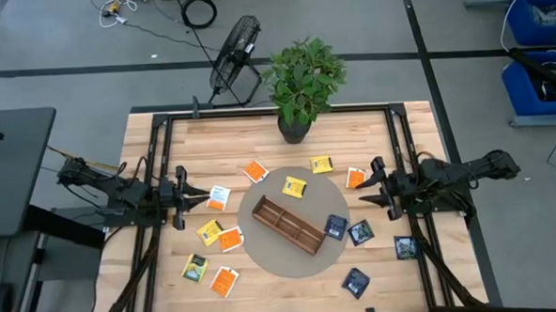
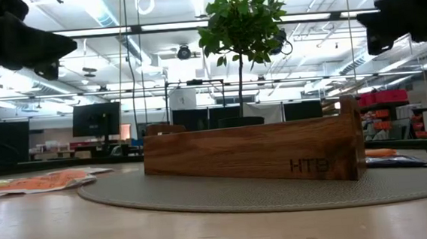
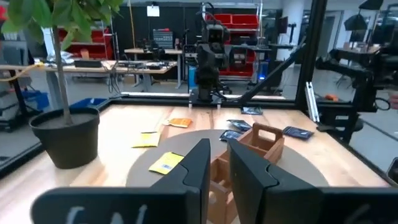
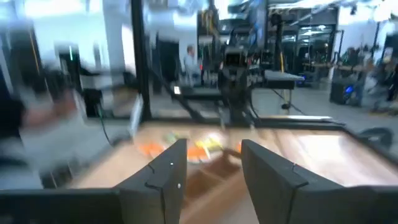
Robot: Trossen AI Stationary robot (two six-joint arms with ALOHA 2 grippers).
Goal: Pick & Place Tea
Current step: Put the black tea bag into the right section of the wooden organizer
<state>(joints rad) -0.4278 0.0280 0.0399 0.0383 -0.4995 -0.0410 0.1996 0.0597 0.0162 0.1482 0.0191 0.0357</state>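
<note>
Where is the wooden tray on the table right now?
In the high view, the wooden tray lies diagonally on the round grey mat at the table's middle, between both arms, with a yellow sachet just beyond it.

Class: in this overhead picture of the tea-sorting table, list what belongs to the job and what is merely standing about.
Belongs to the job:
- tea sachets, orange, yellow and dark blue, scattered flat around the tray
- wooden compartment tray on the round mat

Just standing about:
- potted plant
- black fan
</note>
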